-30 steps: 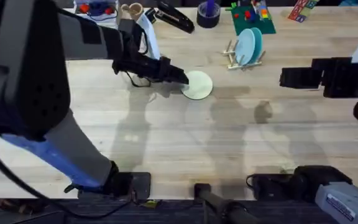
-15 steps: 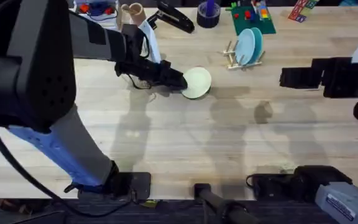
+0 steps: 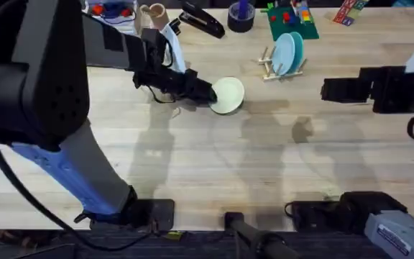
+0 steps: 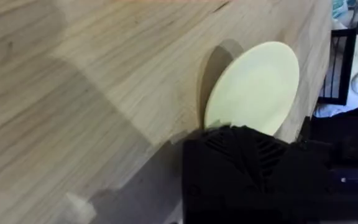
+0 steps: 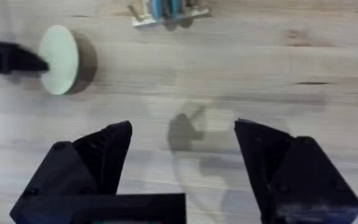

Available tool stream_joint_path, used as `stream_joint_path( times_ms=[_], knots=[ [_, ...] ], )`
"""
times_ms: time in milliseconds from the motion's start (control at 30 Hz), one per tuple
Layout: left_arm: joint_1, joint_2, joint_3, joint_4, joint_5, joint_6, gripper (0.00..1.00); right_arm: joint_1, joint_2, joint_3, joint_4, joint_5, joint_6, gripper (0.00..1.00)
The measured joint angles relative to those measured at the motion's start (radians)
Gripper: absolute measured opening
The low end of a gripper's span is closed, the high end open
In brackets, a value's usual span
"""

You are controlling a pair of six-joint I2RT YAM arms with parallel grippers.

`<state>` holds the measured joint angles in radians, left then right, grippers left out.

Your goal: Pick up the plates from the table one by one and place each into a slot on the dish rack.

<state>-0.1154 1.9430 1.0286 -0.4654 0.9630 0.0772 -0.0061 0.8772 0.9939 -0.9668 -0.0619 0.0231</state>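
Overhead view: we find the dish rack at about 1 o'clock on the tabletop, with a light blue plate and a teal one standing upright in its slots. We judge those plates as placed. The pale yellow plate sits near the 12 o'clock middle, just left of the rack and apart from it. The left gripper has its jaws closed on the plate's 9 o'clock edge, and the plate looks tilted off the wood, its shadow beneath it. The right gripper hangs at 3 o'clock, well apart from rack and plate, carrying nothing.

Left wrist view: the yellow plate stands on edge, lifted at an angle above the tabletop, its near rim going into the black body of the left gripper. We record a hold on the rim.

Right wrist view: the right gripper shows jaws spread wide and empty over bare tabletop. The yellow plate and the rack lie farther off.

Assessment: two plates racked, one in hand and not yet carried to a slot. We see no further plates on the tabletop.
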Motion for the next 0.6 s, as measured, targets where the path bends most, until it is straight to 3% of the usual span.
stream_joint_path(
  times_ms=[233, 600],
  knots=[
    [0.000, 0.000, 0.000, -0.001, 0.000, -0.003, 0.041, 0.092, 0.060, 0.000, 0.032, -0.047, 0.073, 0.995],
    [0.000, 0.000, 0.000, -0.003, 0.000, -0.003, 0.041, 0.330, 0.284, 0.000, 0.287, -0.064, 0.226, 0.995]
  ],
)
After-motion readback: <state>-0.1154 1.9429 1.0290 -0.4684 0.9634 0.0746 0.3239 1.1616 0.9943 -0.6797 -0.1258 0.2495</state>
